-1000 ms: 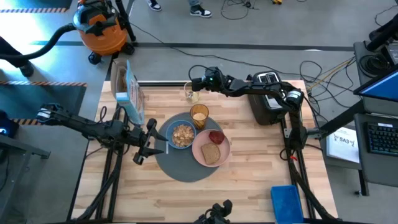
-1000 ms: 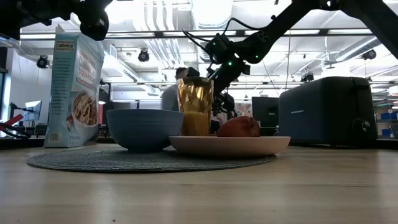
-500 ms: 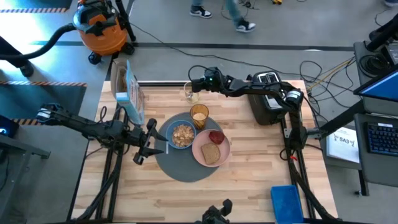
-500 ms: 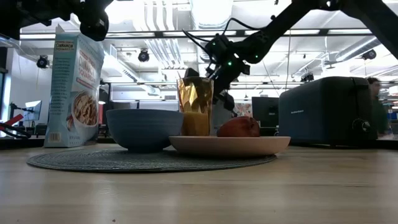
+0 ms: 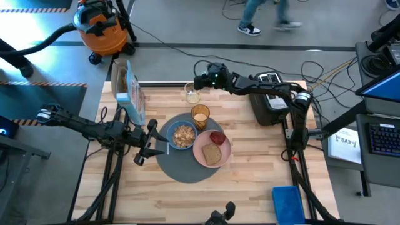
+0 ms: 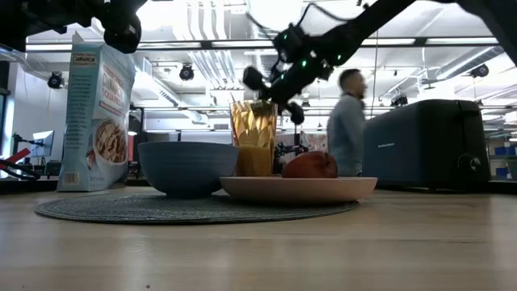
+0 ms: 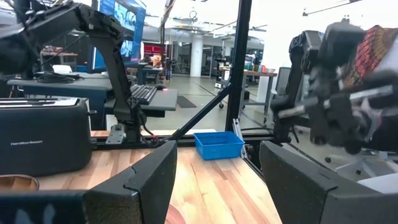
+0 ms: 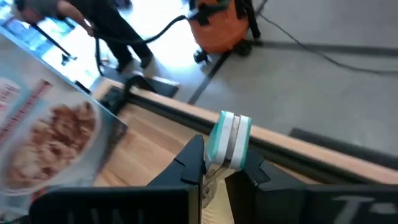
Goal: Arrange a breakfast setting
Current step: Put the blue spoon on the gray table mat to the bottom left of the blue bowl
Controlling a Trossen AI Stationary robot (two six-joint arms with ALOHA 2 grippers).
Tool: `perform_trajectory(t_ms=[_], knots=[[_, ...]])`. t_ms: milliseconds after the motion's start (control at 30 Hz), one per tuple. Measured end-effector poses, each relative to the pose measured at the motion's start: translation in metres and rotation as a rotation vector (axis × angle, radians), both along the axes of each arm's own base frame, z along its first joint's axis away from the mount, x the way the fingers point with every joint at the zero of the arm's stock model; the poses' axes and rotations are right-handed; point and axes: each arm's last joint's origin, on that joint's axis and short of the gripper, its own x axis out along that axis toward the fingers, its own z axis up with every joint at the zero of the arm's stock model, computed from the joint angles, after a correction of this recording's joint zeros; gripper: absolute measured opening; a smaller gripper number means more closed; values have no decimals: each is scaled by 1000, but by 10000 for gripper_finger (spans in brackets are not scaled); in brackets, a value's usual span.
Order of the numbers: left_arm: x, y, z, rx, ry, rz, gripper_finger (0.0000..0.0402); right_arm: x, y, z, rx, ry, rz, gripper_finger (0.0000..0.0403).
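The wooden worktop [image 5: 250, 181] carries a large round dark-grey mat [image 5: 181, 169] near its middle. At the right far corner sits the black toaster [image 5: 267, 107], and on the left stands a cereal box [image 5: 128, 94] near the far edge. A blue plastic basket [image 5: 287, 203] lies at the near right edge.

On the mat, the pink plate [image 5: 226, 152] overlaps the right side, with the brown toast slice [image 5: 212, 154] lying on it and the small red food piece [image 5: 217, 137] just beyond the toast. The small blue bowl [image 5: 182, 135], filled with cereal, sits on the mat's left part, touching or just beside the plate. The amber tumbler [image 5: 200, 116] stands upright at the mat's far edge, between bowl and plate.

The right gripper [image 5: 199, 82] hangs over the far edge of the worktop, above the clear glass [image 5: 192, 95]. In the right wrist view its jaws pinch the handle of the light-blue spoon [image 8: 227, 140], which points away from the wrist toward the worktop edge.

The left gripper [image 5: 153, 142] waits high above the mat's left edge, beside the bowl, its jaws standing wide with nothing between them.

A person [image 6: 349, 121] is in the room behind the worktop.
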Motion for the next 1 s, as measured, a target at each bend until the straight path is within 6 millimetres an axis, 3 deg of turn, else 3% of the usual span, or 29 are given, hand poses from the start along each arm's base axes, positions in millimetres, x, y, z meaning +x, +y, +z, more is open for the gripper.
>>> perform_trajectory(t_ms=[267,533,800,1000], knots=[[0,0,0,0,1,-1,213,-23,24,65,-93,-81,71,29],[-1,0,1,-1,-6,-1,213,-50,73,120,-191,-97,168,29],[-2,2,5,-17,-46,38,213,-48,130,133,-257,-48,254,29],[-2,4,6,-27,-47,100,213,-40,175,128,-292,12,331,29]])
